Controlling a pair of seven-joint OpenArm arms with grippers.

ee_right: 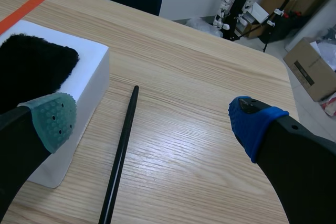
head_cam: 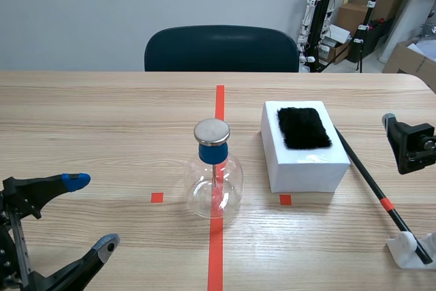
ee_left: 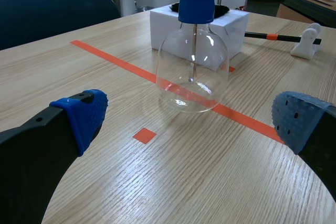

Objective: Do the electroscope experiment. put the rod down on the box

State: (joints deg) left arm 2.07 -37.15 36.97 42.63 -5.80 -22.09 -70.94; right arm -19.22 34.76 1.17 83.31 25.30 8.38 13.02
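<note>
The black rod (head_cam: 371, 178) with an orange band lies on the table right of the white box (head_cam: 303, 165), its near end resting on a small white stand (head_cam: 407, 248). A black fur pad (head_cam: 304, 127) lies on top of the box. In the right wrist view the rod (ee_right: 122, 150) runs beside the box (ee_right: 92, 80), below and between the fingers of my open right gripper (ee_right: 152, 120), which holds nothing. The glass electroscope flask (head_cam: 214, 185) with its metal disc stands on the red centre line. My left gripper (ee_left: 190, 119) is open at the near left, the flask (ee_left: 192, 72) ahead of it.
A dark chair (head_cam: 221, 49) stands behind the table's far edge. Cardboard boxes and stands (head_cam: 361, 11) sit on the floor past the far right corner. Bare wood stretches left of the flask.
</note>
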